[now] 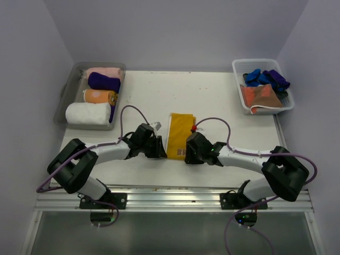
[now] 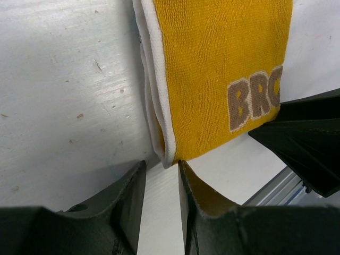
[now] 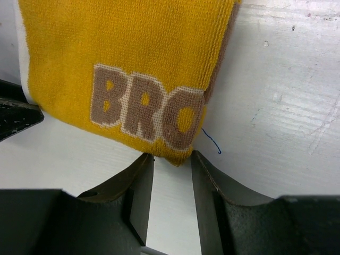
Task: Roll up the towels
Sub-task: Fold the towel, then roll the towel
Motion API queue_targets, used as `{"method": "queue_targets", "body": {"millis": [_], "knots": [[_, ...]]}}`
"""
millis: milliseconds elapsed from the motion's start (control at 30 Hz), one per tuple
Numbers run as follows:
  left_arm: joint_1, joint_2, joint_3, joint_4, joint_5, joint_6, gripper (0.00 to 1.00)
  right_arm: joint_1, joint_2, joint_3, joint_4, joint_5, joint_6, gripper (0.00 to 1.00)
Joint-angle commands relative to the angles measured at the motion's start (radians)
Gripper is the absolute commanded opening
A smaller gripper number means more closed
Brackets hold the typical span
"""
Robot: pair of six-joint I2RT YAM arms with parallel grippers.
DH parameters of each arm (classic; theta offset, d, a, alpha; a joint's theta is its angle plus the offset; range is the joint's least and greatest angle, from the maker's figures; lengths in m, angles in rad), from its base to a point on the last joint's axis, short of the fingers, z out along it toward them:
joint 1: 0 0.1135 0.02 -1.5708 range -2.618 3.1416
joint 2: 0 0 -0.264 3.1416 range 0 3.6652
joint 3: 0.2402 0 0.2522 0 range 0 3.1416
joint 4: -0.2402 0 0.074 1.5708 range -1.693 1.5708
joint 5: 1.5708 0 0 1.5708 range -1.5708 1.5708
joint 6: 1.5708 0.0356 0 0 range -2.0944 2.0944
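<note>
- Centre of white worktop (image 1: 223, 101): folded yellow terry towel (image 1: 179, 135), white-edged, brown block lettering.
- Left end effector (image 2: 162, 169): jaws narrowly apart at its near corner.
- Right end effector (image 3: 172, 158): likewise, opposite near corner.

Place: looking like a lab test booth.
Walls: plain panels (image 1: 32, 58) are closing in a white table (image 1: 212, 101).
Rail: a metal rail (image 1: 175, 196) is lying at 6 o'clock.
</note>
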Motion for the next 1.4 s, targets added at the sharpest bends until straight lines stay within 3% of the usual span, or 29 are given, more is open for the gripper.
{"method": "queue_targets", "body": {"millis": [0, 200, 333, 500, 900, 1033, 1267, 1367], "knots": [[-0.001, 0.033, -0.007, -0.022, -0.012, 0.035, 0.35, 0.001, -0.021, 0.008, -0.053, 0.056, -0.007, 0.39], [-0.007, 0.064, 0.0, -0.02, 0.01, 0.047, 0.35, 0.001, -0.013, 0.013, -0.055, 0.067, -0.015, 0.38], [-0.008, 0.079, -0.001, -0.019, 0.011, 0.049, 0.3, 0.001, -0.013, 0.019, -0.061, 0.079, -0.02, 0.37], [-0.01, 0.074, -0.001, -0.019, 0.017, 0.049, 0.42, 0.001, -0.024, 0.034, -0.081, 0.091, -0.03, 0.43], [-0.028, 0.079, 0.034, -0.034, 0.014, 0.054, 0.4, 0.001, -0.048, 0.06, -0.098, 0.093, -0.04, 0.4], [-0.034, 0.076, 0.03, -0.029, 0.002, 0.044, 0.34, 0.001, -0.056, 0.076, -0.104, 0.093, -0.046, 0.39], [-0.039, 0.085, 0.033, -0.028, 0.002, 0.044, 0.33, 0.001, -0.048, 0.079, -0.107, 0.104, -0.053, 0.4], [-0.044, 0.088, 0.036, -0.025, 0.002, 0.04, 0.26, 0.0, -0.022, 0.067, -0.086, 0.101, -0.05, 0.4]]}}
